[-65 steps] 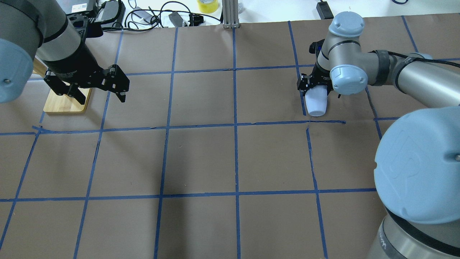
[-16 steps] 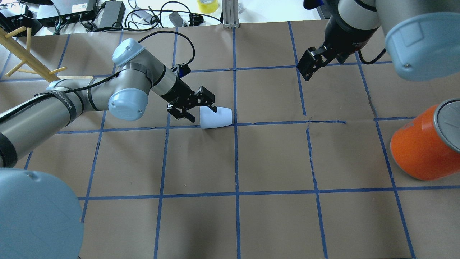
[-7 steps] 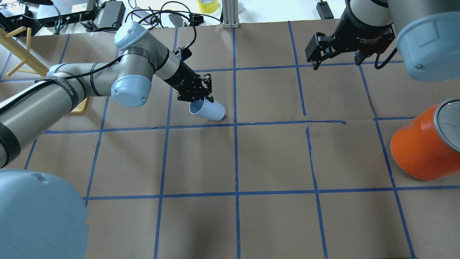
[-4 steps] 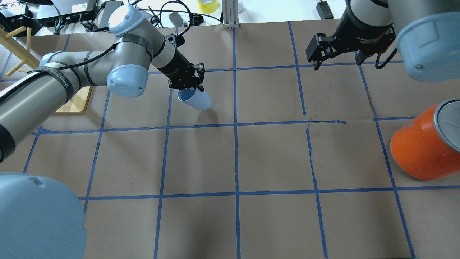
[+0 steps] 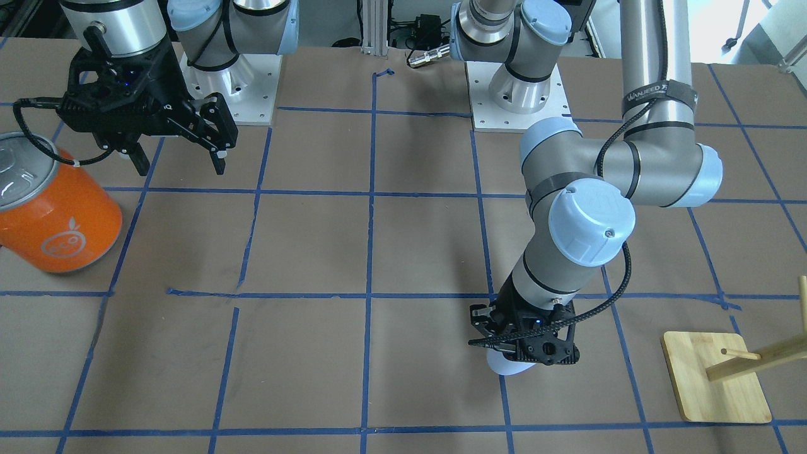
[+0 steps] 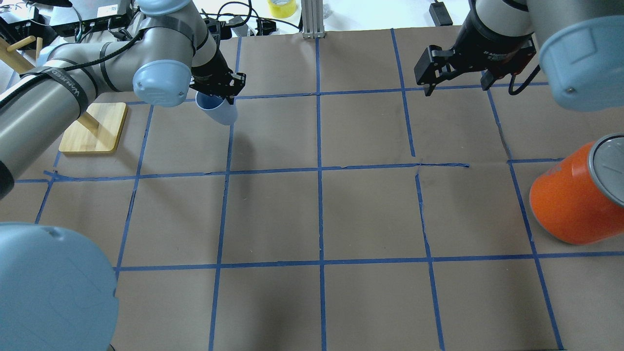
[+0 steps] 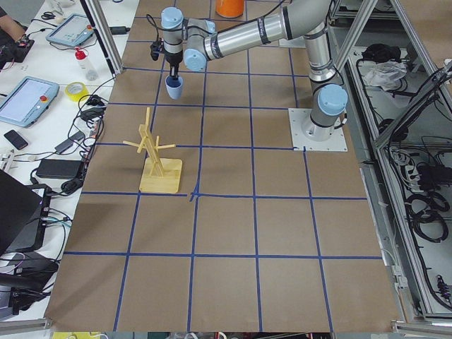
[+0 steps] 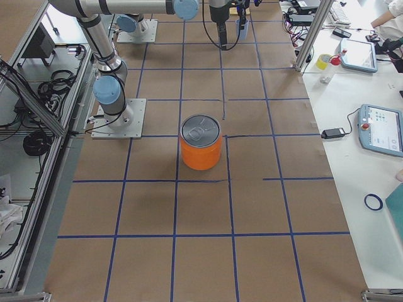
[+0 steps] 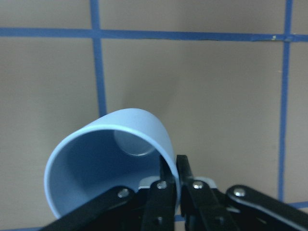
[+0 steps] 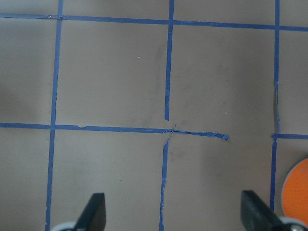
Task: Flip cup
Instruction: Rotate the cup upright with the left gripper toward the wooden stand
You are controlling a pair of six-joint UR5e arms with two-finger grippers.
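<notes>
Your left gripper [image 9: 175,166] is clamping the cup [image 6: 219,111] by its rim, one finger inside and one outside. The cup is hanging mouth-up and tilted, off the brown paper table [image 6: 273,214], near the wooden peg stand [image 6: 92,129]. It's showing smooth pale-blue plastic, tapered, darker blue inside, with a round base. Your right gripper [image 6: 458,85] is hovering with its jaws spread, gripping nothing. The orange can [image 5: 60,221] is wearing a silver lid [image 5: 22,173] and a white fruit logo [image 5: 60,243]; no lettering is reading clearly.
</notes>
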